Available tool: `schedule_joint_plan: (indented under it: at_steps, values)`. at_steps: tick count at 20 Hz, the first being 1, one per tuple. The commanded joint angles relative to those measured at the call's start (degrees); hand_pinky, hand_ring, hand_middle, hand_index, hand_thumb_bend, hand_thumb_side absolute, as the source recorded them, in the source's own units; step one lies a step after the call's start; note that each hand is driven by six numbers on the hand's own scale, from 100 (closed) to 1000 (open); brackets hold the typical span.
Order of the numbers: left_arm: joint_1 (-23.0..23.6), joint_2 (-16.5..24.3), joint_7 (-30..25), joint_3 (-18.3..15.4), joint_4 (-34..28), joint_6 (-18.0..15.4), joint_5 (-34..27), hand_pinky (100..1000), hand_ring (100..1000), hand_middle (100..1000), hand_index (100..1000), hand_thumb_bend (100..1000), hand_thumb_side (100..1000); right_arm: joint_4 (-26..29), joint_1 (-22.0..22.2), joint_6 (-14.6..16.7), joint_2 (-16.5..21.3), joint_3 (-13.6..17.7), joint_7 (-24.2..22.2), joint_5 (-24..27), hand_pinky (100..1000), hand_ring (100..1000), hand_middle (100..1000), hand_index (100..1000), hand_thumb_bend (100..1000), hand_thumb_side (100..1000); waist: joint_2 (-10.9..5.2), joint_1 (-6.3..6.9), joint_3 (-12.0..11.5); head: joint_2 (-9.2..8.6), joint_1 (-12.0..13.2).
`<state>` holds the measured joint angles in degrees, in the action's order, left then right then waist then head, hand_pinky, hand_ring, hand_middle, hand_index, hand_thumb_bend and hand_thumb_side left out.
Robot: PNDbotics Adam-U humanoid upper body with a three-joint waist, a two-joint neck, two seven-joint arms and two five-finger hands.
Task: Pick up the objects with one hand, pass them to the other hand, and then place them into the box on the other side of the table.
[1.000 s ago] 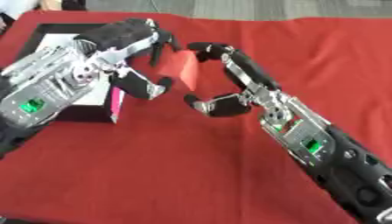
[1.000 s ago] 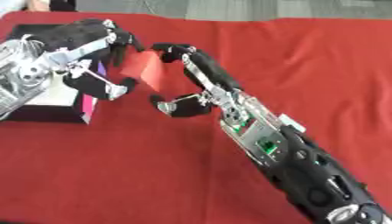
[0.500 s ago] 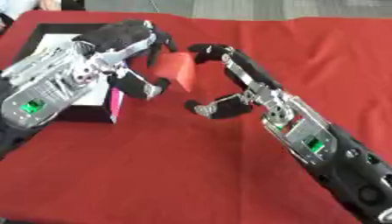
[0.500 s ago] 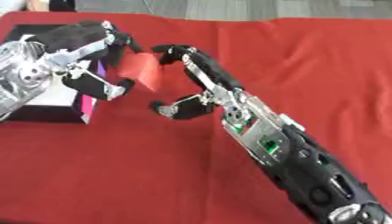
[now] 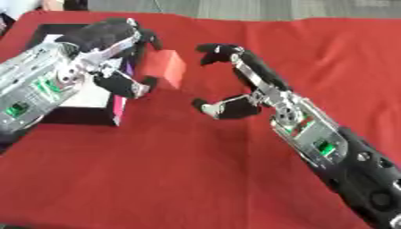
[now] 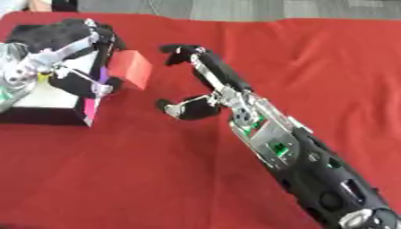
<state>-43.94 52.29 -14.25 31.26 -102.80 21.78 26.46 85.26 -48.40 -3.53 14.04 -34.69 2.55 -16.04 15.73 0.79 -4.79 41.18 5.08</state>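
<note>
Holding the red block [image 5: 166,68] in my left hand [image 5: 109,53], fingers above and thumb below, I have it just off the near right corner of the black box [image 5: 74,114]. My right hand [image 5: 235,85] hangs spread and empty, just beside it. The block looks near-cubic and tilted, its long axis unclear; the box lies leftward.
</note>
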Motion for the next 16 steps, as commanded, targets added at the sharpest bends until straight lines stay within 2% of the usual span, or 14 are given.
schedule_joint_plan:
  at_steps: [1,3,5,6,8,11,16]
  values:
    - [1.2,4.7,2.2,-4.2,-2.5,1.3,-1.4,696,610,357,360,266,100,1.4,-1.2,-0.9,1.0,0.7,1.6,1.1,878,799,690,883,328,100,-1.07,0.95,-0.1,-0.29,0.5]
    - [2.8,6.2,3.4,-6.0,-3.3,2.1,-2.0,696,610,357,360,269,100,1.5,-1.3,-1.5,1.1,0.8,2.7,1.9,882,804,699,883,257,100,-1.11,0.92,-0.1,-0.39,0.9]
    - [4.5,7.5,4.5,-7.6,-3.8,2.9,-2.5,696,609,356,359,268,100,1.6,-1.4,-2.2,1.2,0.8,3.5,2.9,886,808,707,881,132,156,-1.12,0.85,-0.1,-0.51,1.5]
    - [5.3,8.0,5.1,-8.4,-3.9,3.2,-2.8,696,608,357,358,267,100,1.7,-1.4,-2.4,1.3,0.7,3.8,3.4,887,808,708,879,100,192,-1.11,0.81,-0.1,-0.56,1.9]
    - [7.0,9.0,6.4,-10.0,-4.0,3.9,-3.3,697,607,347,357,264,100,1.8,-1.5,-2.7,1.5,0.7,4.1,4.4,888,810,713,877,100,234,-1.06,0.74,-0.1,-0.67,2.7]
    - [8.9,10.0,8.4,-12.0,-2.9,4.9,-3.5,697,608,348,369,283,100,2.1,-1.6,-2.8,1.8,0.8,4.2,5.5,890,818,726,878,100,246,-1.0,0.63,-0.1,-0.75,3.6]
    - [9.4,9.4,9.9,-12.7,2.4,4.8,-2.6,699,613,354,374,301,100,2.6,-1.8,-3.3,2.1,1.2,4.5,6.0,874,822,713,861,100,234,-0.97,0.32,0.0,-0.9,4.6]
